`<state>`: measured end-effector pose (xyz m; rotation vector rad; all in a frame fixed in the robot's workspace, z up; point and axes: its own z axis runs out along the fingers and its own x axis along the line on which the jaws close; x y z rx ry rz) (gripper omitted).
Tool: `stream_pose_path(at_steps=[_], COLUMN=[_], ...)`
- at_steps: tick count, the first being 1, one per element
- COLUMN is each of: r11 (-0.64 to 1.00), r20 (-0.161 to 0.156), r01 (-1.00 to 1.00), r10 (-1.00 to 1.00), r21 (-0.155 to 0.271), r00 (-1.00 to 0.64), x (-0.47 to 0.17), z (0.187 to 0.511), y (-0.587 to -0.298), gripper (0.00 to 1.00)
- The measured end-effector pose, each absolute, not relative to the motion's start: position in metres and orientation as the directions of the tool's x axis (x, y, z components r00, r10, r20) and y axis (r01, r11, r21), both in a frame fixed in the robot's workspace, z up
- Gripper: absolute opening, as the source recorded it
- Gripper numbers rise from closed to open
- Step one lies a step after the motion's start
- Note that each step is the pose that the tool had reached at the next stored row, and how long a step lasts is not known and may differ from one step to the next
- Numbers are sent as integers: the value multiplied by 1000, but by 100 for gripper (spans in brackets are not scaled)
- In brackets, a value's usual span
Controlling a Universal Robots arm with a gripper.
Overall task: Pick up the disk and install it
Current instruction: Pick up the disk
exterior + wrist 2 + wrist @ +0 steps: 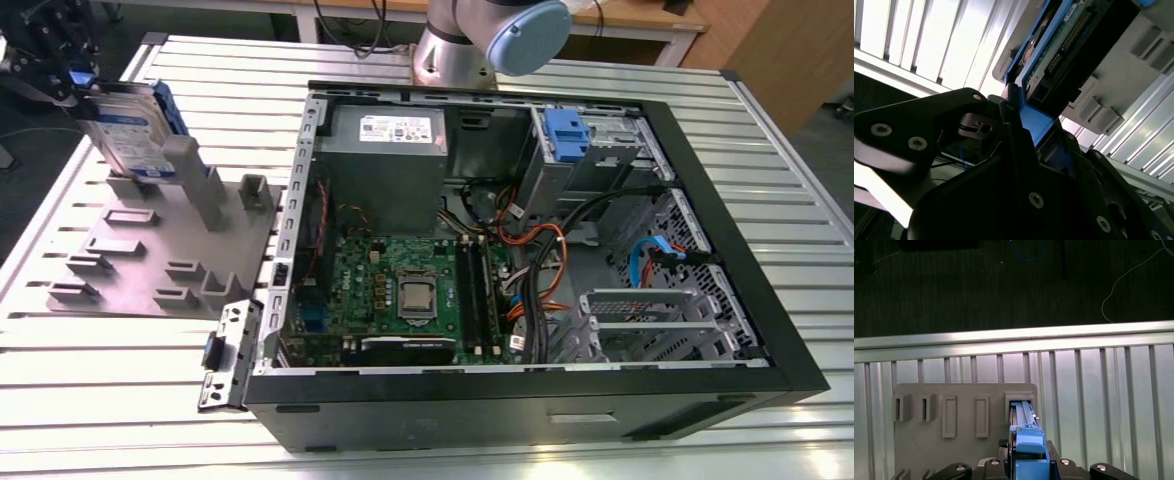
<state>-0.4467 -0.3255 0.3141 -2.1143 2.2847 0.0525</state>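
Note:
The disk point(127, 135) stands on edge and slightly tilted in a slot of the grey fixture plate point(147, 250) at the exterior view's left, its blue rail facing up. My black gripper point(60, 75) is at the disk's upper end. In the second wrist view the gripper point(1029, 135) is shut on the blue rail of the disk point(1069, 45). In the first wrist view the disk point(1024, 422) runs from the gripper point(1026, 465) down into the plate's slot point(1021, 407). The drive cage with a blue latch point(567, 135) sits at the open computer case's far corner.
The open computer case point(534, 390) lies on the slatted aluminium table point(107, 400), with a power-supply box point(387, 130), motherboard point(400, 290) and loose cables point(534, 250) inside. The arm's base point(467, 40) stands behind the case. The fixture plate point(919, 440) carries several other raised holders.

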Motion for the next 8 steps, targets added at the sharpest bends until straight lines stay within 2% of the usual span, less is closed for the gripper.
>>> stream_pose_path(at_steps=[8], r11=[77], r20=[-44], r01=[-997], r10=[-996], r21=[6], r00=[-77], x=[-447], z=[316], y=[-326], gripper=[36])
